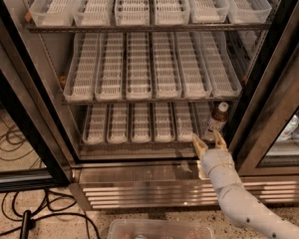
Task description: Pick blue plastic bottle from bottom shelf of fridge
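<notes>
**Approach step: tool spread just short of the bottle**

The bottle (pixel 219 118), brown-filled with a white cap, stands upright at the far right end of the bottom shelf (pixel 139 124), close to the right wall of the fridge (pixel 54 68); the ribbed lanes to its left hold nothing visible. The tool (pixel 207 137) sits at the shelf's front edge, just below and in front of the bottle, with its two fingers parted and nothing between them; the white arm (pixel 239 199) rises to it from the lower right. The step in hand looks like the reach, with the grasp not yet made. The next move likely calls for a short push forward and slightly up, so the fingers straddle the bottle's body before they close; the black door frame beside it leaves little room on the right, so a careless approach could tip the bottle.
</notes>
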### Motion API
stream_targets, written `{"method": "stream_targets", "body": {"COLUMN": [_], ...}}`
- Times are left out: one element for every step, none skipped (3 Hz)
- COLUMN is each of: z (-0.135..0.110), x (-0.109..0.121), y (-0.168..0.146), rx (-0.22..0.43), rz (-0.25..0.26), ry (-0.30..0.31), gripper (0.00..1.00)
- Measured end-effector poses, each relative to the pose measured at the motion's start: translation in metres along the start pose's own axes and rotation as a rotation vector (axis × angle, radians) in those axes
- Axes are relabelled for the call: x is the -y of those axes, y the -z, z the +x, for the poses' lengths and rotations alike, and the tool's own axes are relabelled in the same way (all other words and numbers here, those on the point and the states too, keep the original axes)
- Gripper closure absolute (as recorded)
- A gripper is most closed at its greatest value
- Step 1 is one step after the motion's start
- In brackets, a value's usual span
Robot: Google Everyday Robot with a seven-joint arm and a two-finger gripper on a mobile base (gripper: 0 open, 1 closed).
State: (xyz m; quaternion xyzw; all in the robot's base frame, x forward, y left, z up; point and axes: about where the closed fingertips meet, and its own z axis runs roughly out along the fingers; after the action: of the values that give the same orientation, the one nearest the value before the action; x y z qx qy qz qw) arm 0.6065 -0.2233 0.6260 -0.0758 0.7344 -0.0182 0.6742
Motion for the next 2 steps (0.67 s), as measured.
{"method": "stream_targets", "body": {"z": [-0.0056,-0.0127], "x": [0.0022,0.0097], "y": [-0.0076,-0.0096], "rx": [0.034,0.069], "rz": [0.017,0.060], "ry": [0.008,0.033], "gripper": [0.45,0.41]}}
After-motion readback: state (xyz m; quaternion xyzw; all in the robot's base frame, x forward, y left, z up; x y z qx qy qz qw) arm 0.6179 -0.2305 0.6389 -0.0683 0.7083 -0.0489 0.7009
